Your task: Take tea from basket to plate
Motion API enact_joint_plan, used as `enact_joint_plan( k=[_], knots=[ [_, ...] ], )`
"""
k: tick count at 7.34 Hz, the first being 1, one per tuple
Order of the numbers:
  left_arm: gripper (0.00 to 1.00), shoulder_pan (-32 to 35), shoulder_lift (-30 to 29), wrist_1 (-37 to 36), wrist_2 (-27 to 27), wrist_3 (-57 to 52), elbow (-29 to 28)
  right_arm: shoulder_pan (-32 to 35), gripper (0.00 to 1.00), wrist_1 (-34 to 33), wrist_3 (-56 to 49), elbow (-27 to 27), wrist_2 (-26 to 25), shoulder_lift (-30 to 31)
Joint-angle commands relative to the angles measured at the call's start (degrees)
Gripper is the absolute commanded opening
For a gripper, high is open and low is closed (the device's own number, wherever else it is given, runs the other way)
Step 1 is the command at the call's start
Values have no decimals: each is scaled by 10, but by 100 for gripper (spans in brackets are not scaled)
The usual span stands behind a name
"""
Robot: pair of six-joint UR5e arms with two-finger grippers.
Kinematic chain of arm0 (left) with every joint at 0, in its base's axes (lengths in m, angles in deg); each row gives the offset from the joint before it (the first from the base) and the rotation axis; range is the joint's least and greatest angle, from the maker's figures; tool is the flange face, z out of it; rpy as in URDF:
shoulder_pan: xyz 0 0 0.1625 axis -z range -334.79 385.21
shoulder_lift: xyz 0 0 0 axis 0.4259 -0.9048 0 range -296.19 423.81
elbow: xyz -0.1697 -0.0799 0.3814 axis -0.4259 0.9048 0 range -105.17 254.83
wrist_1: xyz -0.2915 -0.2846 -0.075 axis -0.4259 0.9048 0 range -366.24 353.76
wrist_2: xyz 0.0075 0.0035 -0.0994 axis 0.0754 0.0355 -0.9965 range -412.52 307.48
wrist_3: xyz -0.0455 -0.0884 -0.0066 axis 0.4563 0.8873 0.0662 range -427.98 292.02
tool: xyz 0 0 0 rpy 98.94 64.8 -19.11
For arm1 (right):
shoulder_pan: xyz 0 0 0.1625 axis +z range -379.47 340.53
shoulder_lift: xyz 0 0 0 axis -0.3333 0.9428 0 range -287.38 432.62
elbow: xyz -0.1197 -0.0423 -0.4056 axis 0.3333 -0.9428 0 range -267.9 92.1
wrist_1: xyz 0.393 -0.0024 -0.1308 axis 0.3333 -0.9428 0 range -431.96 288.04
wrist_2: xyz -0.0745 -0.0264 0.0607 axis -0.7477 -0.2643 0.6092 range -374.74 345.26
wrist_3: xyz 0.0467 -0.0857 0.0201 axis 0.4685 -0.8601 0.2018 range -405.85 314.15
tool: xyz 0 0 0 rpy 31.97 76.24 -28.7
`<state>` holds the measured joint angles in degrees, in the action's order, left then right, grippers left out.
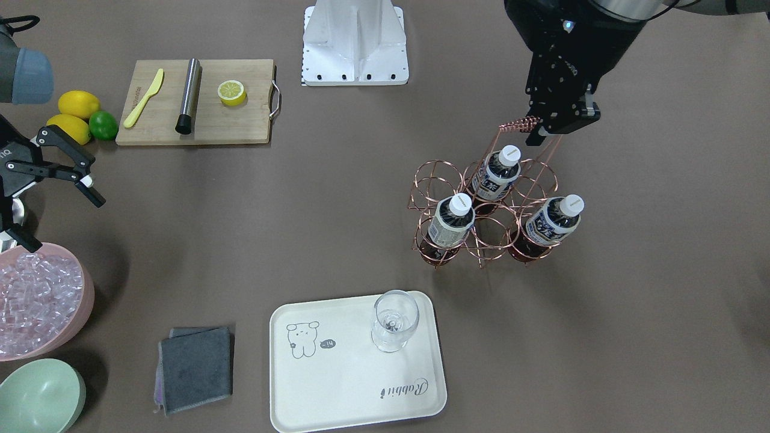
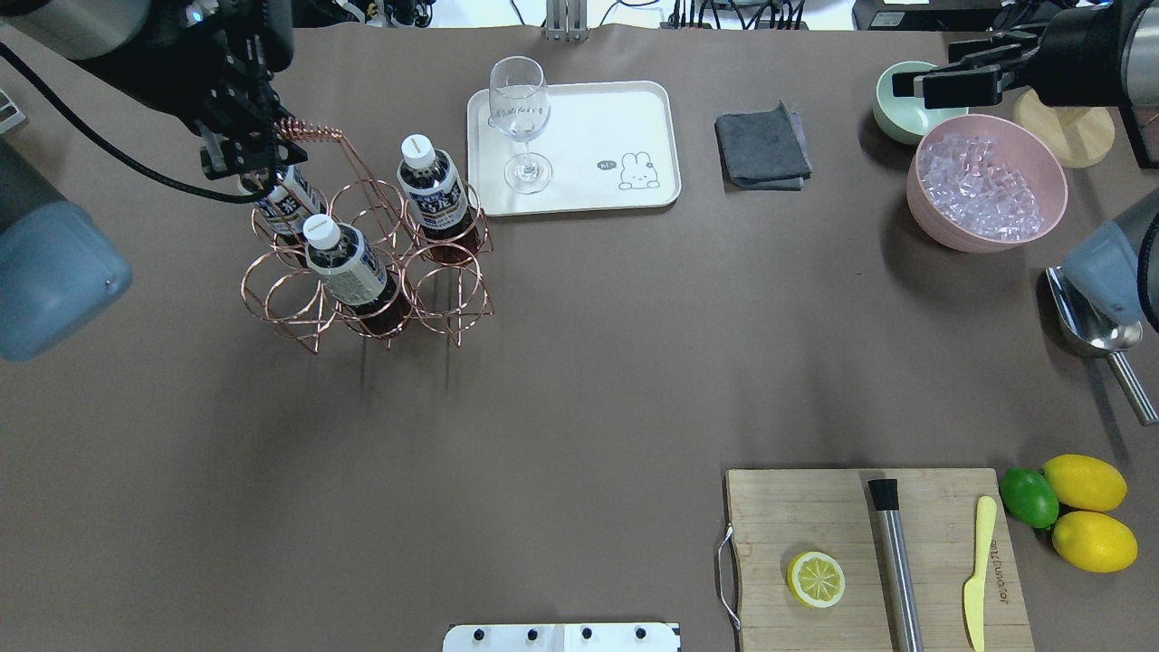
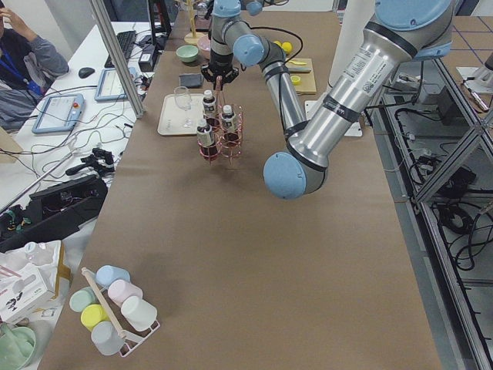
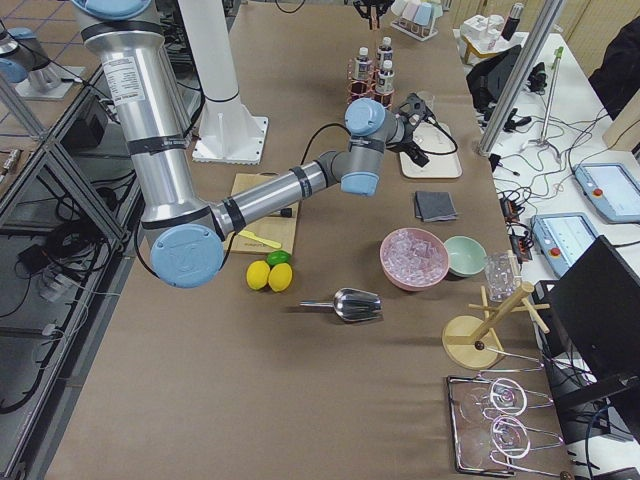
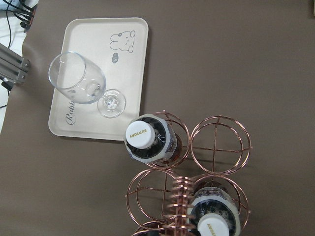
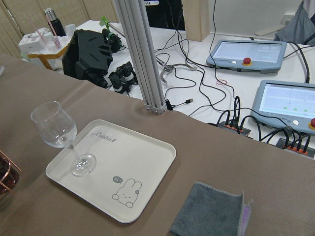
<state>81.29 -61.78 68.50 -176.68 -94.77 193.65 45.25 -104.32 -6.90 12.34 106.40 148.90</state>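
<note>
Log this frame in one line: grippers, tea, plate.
left gripper: closed on basket handle | right gripper: open, away from basket | tea: three bottles in basket | plate: glass only

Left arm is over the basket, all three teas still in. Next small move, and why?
Probably move the basket by its coiled handle: the left gripper is already closed on it, and the plate has bare room beside the glass.

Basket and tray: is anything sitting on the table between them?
No, just bare brown table between the basket and the tray, clearest in the overhead view.
</note>
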Motion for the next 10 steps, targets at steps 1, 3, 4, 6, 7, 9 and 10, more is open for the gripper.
enact_joint_plan(
  k=[1, 3, 4, 6, 7, 9, 10],
  knots=[
    [0, -55, -31, 2, 24, 57, 0, -19, 100, 76, 20, 1, -38, 1],
    [0, -92, -55, 2, 47, 78, -3, -44, 100, 100, 24, 6, -55, 2],
    [0, -111, -66, 2, 58, 115, -6, -69, 100, 101, 46, 17, -79, 0],
    [0, -127, -96, 3, 60, 140, -28, -131, 100, 104, 65, 27, -148, -1],
    [0, -131, -112, 4, 60, 140, -39, -171, 100, 104, 84, 34, -191, -7],
    [0, -155, -120, 10, 74, 141, -47, -215, 100, 96, 87, 44, -232, -16],
    [0, -163, -125, 11, 77, 145, -49, -230, 100, 96, 87, 46, -243, -15]
  ],
)
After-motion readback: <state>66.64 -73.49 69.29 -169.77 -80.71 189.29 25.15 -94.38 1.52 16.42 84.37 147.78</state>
